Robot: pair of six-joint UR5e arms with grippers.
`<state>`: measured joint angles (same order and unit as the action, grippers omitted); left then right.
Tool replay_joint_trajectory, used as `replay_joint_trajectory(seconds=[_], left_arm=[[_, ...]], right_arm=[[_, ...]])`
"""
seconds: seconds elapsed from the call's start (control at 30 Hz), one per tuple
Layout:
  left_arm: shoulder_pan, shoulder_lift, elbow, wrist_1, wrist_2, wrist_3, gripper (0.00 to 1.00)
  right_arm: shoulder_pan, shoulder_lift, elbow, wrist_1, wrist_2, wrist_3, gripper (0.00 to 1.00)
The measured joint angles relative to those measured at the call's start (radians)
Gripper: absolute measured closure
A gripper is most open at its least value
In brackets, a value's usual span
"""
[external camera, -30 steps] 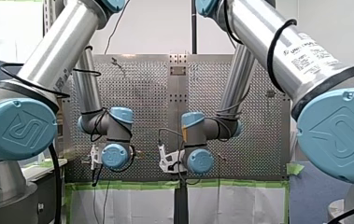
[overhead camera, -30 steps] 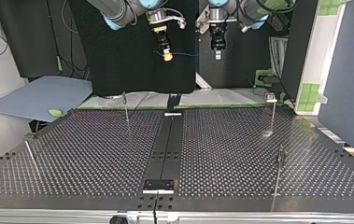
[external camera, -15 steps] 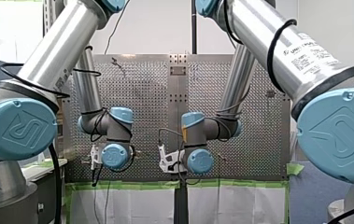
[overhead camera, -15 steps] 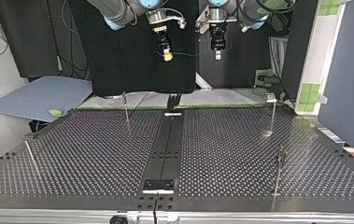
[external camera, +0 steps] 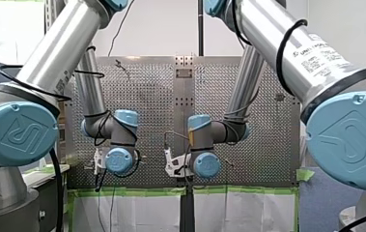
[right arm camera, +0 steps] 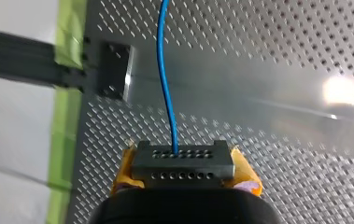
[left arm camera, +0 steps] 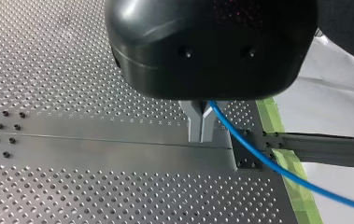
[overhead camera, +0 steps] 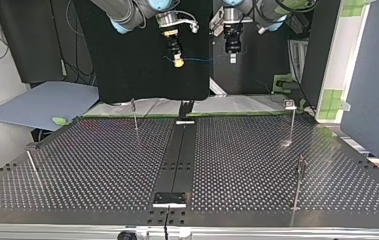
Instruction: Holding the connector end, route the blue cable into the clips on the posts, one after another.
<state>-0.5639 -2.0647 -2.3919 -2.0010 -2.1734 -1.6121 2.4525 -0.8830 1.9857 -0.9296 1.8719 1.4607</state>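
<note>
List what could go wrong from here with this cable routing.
1. My left gripper pinches the blue cable only between thin metal fingertips, so it may slip through when pulled.
2. The span between it and the connector in my right gripper looks short. Moving the arms apart could strain the cable where it enters the connector.
3. The posts are thin and well below both grippers, so the cable could miss them.

blue cable [left arm camera: 254, 161]: far end cut off by the left wrist view's edge.
post clips [overhead camera: 290, 105]: too small in the top view to tell.
my right gripper [right arm camera: 184, 174]: pads mostly hidden behind the connector [right arm camera: 182, 163].
</note>
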Motion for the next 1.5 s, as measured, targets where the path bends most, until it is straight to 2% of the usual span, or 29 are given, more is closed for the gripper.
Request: replay_joint_trajectory(seconds=[0.07,0.17,0.3,0.53,0.67,0.83,1.0,1.17,1.37,1.5], left_arm=[[-0.015,0.015,0.000,-0.015,-0.015,-0.002,1.00],[-0.039,0.039,0.000,-0.040,-0.039,-0.005,1.00],[-0.069,0.072,0.001,-0.072,-0.072,-0.001,1.00],[-0.069,0.138,0.001,-0.138,-0.117,0.015,1.00],[-0.047,0.176,0.012,-0.176,-0.117,0.028,1.00],[-0.004,0.223,0.021,-0.223,-0.100,0.049,1.00],[0.039,0.267,0.036,-0.267,-0.106,0.054,1.00],[0.061,0.318,0.045,-0.296,-0.141,0.057,1.00],[0.070,0.380,0.077,-0.320,-0.167,0.061,1.00],[0.073,0.415,0.091,-0.351,-0.169,0.062,1.00]], right_arm=[[-0.010,-0.018,-0.017,0.017,0.017,0.002,1.00],[-0.013,-0.044,-0.044,0.044,0.042,0.013,1.00],[-0.013,-0.079,-0.070,0.079,0.043,0.024,1.00],[-0.013,-0.143,-0.084,0.103,-0.008,0.033,1.00],[-0.013,-0.177,-0.088,0.104,-0.025,0.046,1.00],[-0.013,-0.227,-0.095,0.105,-0.060,0.051,1.00],[-0.013,-0.245,-0.114,0.123,-0.083,0.052,1.00],[-0.019,-0.248,-0.125,0.151,-0.098,0.057,1.00],[-0.023,-0.248,-0.136,0.156,-0.131,0.080,1.00],[-0.022,-0.249,-0.155,0.155,-0.169,0.113,1.00]])
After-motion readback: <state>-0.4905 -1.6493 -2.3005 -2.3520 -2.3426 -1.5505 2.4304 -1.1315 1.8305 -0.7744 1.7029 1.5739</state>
